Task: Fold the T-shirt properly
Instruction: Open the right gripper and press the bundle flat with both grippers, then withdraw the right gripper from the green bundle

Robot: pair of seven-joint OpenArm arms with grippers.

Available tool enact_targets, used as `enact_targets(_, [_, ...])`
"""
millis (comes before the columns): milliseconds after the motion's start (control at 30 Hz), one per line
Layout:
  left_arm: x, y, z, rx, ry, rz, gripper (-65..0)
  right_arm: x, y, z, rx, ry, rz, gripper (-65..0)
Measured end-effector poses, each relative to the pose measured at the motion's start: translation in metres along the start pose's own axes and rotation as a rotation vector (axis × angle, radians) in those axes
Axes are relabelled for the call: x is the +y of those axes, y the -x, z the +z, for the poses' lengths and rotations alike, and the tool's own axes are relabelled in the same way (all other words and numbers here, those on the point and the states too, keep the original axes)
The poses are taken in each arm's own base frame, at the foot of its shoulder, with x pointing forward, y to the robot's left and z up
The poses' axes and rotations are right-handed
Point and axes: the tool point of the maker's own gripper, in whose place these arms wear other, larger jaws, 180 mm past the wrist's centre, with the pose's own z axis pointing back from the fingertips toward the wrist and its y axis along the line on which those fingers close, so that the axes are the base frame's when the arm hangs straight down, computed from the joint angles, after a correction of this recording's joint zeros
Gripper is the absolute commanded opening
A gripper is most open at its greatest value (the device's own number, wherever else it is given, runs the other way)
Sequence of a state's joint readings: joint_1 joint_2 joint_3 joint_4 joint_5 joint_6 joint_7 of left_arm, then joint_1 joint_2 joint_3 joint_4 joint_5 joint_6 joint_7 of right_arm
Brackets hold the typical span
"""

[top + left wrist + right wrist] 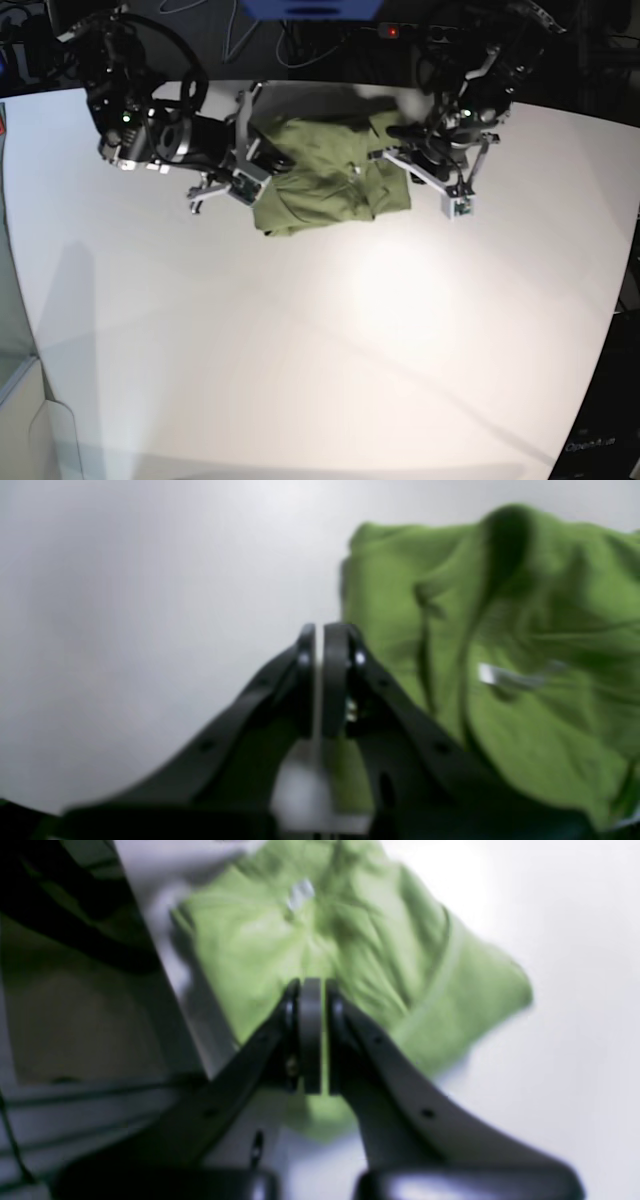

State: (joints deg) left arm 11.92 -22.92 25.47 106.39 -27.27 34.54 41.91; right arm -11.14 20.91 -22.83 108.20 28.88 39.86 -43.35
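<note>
We see the T-shirt [330,175], soft olive-green cotton bunched into a wrinkled, roughly rectangular heap near the far edge of the smooth white table [330,340]. A small white label [505,677] lies on the cloth; its writing is too blurred to read. On either side of the heap, the left gripper [319,632] and right gripper [314,987] have their dark jaws pressed together, holding nothing. In front of the T-shirt the table stretches bare toward its near edge.

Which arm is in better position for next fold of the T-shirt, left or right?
Probably the right. The right gripper hangs shut directly over the T-shirt edge, while the left gripper, also shut, sits beside the cloth over bare table.
</note>
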Motion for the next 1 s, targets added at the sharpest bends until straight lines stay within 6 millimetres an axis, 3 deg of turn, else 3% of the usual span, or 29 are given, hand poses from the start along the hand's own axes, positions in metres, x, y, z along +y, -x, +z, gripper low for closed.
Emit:
enact_targets(133, [-0.018,0.008,0.011,0.059,0.058,-0.005,-62.7,-0.007,0.005,0.004,0.023,0.018,0.004,-64.3])
enact_targets(433, [-0.02,0.023,0.02,0.106,0.068,-0.007,-62.7,-0.013,0.009,0.008,0.033,0.042,-0.007,-64.9])
enact_targets(600, [-0.009,0.037,0.007,0.142,0.025,-0.021,-62.7,-0.014,0.01,0.008,0.035,0.043,-0.006,-64.9])
enact_targets(733, [-0.021,0.04,-0.005,0.158,0.04,-0.082,-62.7,-0.013,0.012,0.009,0.039,0.042,-0.009,-64.9])
enact_targets(1000, [-0.031,0.015,-0.036,0.121,0.028,-0.111,-62.7,-0.015,0.012,0.011,0.038,0.049,-0.011,-64.9])
